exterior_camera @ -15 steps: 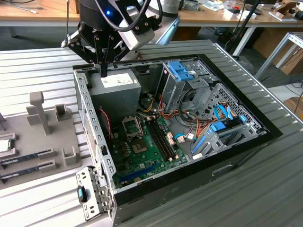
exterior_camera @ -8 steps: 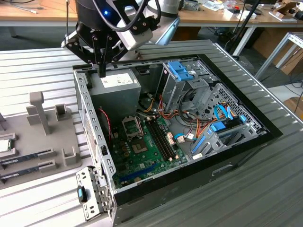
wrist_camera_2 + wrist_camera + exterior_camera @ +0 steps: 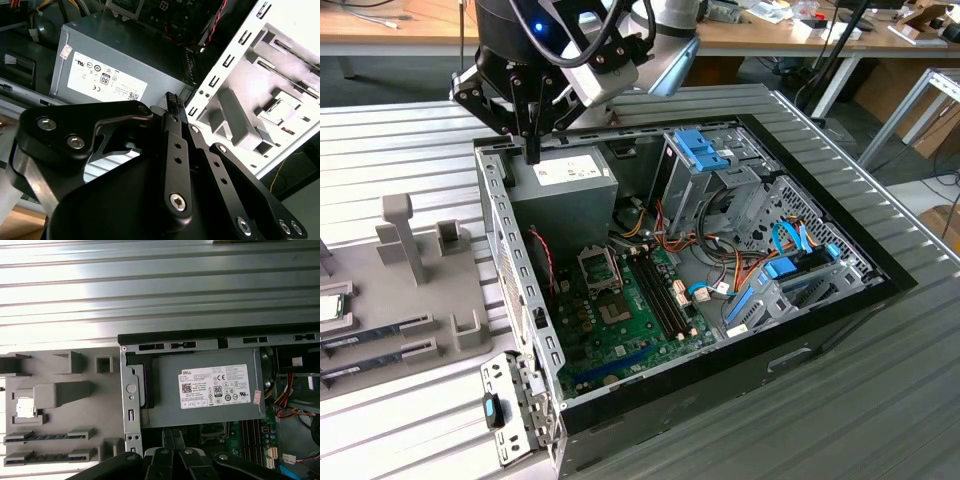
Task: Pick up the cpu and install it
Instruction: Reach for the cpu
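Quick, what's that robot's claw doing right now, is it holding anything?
Black gripper: fingers closed, holding nothing; the small silver square cpu lies in the grey tray.

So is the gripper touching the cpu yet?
Apart. The exterior view shows the gripper above the power supply, while the cpu lies far off on the grey tray.

We see bright, even light; glare whitens the table (image 3: 150, 290) in the first wrist view; shadow fills the case (image 3: 770, 360), and the hand (image 3: 532, 152) looks dark.
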Tool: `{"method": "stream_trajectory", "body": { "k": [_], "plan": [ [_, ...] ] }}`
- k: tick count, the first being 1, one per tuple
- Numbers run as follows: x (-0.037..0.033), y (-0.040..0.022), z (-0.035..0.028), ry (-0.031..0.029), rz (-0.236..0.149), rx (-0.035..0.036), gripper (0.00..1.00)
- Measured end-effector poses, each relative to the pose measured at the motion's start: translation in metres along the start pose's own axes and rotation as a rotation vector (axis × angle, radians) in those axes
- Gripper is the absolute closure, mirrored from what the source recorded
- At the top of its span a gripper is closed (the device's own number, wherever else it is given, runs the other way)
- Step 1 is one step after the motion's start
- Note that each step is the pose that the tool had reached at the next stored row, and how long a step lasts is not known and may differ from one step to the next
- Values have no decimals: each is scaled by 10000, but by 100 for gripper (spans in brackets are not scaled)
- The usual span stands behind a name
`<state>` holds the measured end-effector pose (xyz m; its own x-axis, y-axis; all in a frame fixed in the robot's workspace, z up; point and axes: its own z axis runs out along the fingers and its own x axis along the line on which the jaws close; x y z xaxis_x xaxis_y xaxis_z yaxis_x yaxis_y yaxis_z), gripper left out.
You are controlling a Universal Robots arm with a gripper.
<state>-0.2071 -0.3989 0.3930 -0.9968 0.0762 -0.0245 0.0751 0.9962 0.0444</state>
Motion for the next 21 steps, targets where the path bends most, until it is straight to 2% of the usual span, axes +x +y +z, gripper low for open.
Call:
{"method": "stream_trajectory", "body": {
  "k": [21],
  "plan": [
    [86,-7,0,0,0,0,89]
  ]
}}
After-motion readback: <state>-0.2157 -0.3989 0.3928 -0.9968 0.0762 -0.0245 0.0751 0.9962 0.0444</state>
